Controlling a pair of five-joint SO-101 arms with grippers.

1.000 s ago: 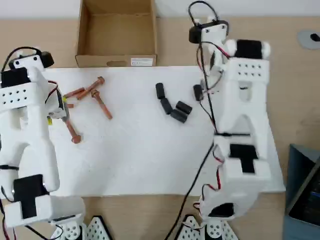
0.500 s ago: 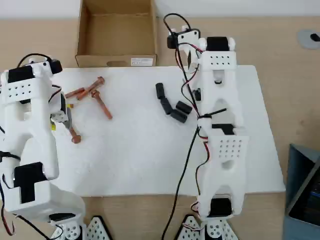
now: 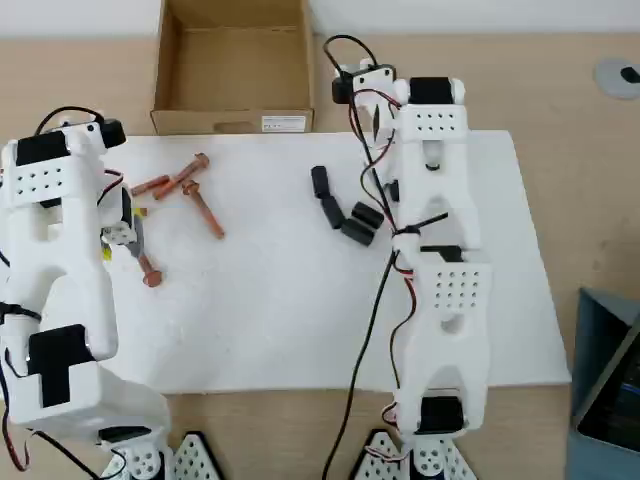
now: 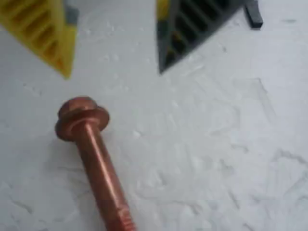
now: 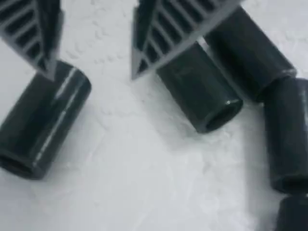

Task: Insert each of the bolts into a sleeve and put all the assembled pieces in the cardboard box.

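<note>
White mat (image 3: 280, 320): lay against the cardboard box's front wall and ran away from it toward my bases; it carried every loose part.
Cardboard box (image 3: 232, 122): open at the top, nothing seen inside. By my judgement, no assembled piece was delivered yet.
Right gripper (image 5: 91, 67): spread wide and empty, low over the sleeves out from one front corner of the box.
Left gripper (image 4: 113, 53): spread wide and empty, over the bolt farthest from the box.
Sleeves (image 3: 345, 215): black, lying on their sides in a loose cluster, some touching. One sleeve (image 5: 45, 125) sat under one of my fingertips, another sleeve (image 5: 199, 94) just beside the other.
Bolts (image 3: 185, 178): copper, several crossed in a heap near the box's other front corner. The lone bolt (image 4: 94, 149) lay farther out, its flanged head just short of my left gap.
Risk, right: neither sleeve sat between the tips, so closing could pinch an end and roll it into its neighbours.
Risk, left: the gap was off the shank, so closing could catch only the head, and the bolt might pivot or slip.
</note>
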